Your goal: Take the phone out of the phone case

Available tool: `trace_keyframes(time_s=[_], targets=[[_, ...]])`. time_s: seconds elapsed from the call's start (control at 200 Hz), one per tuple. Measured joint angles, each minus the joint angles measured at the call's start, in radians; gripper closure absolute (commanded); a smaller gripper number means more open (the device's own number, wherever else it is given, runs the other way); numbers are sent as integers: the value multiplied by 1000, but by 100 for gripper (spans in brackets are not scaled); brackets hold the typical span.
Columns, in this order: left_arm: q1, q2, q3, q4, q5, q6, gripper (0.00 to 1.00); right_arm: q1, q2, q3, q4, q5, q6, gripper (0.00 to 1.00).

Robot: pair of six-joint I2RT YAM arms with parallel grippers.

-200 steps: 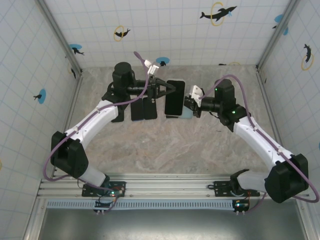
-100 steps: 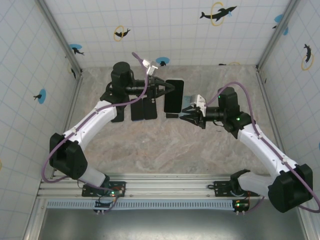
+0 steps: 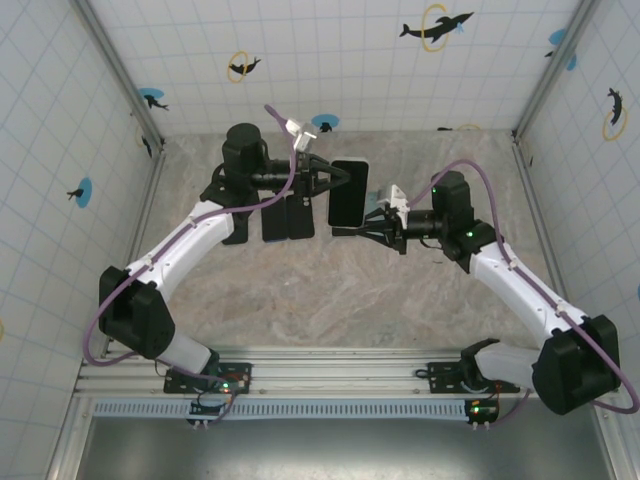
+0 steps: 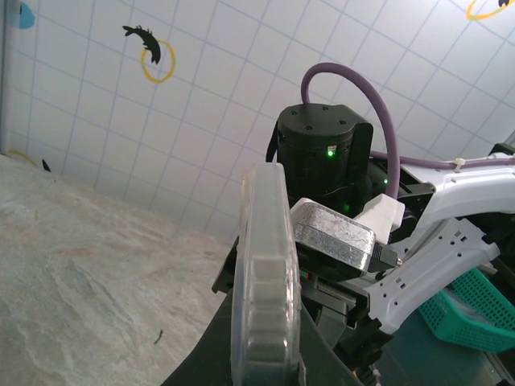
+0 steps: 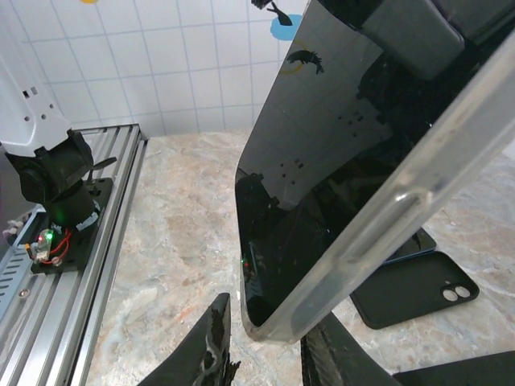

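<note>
The phone, black-screened and in a clear phone case, hangs above the table at the back centre. My left gripper is shut on its left edge. In the left wrist view the case's clear rim runs up from between my left gripper's fingers. My right gripper is at the phone's lower right corner. In the right wrist view the screen and the case's rim come down between my right gripper's fingers. They are open, with a gap at the left finger.
Dark phone cases lie flat on the table under the left arm, another further left. A black case with camera holes lies below the held phone. Tiled walls close the back and sides. A metal rail lines the near edge.
My right gripper left the phone's right side, drew back low to the right with its jaws wider, then came in to the lower corner. The left arm and the phone stayed still.
</note>
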Motion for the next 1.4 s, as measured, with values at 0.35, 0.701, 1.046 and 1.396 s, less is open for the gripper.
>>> trace_keyframes(time_s=[0.35,0.701,1.046,1.396], targets=[[0,0,0,18,37,-4,100,0,21,4,-6,-34,18,84],[7,0,0,25,32,-42,100,7,38,6,23,-50,34,80],[7,0,0,42,43,-49,100,14,59,23,26,-59,50,88],[6,0,-2,66,33,-76,100,19,60,30,40,-9,38,100]])
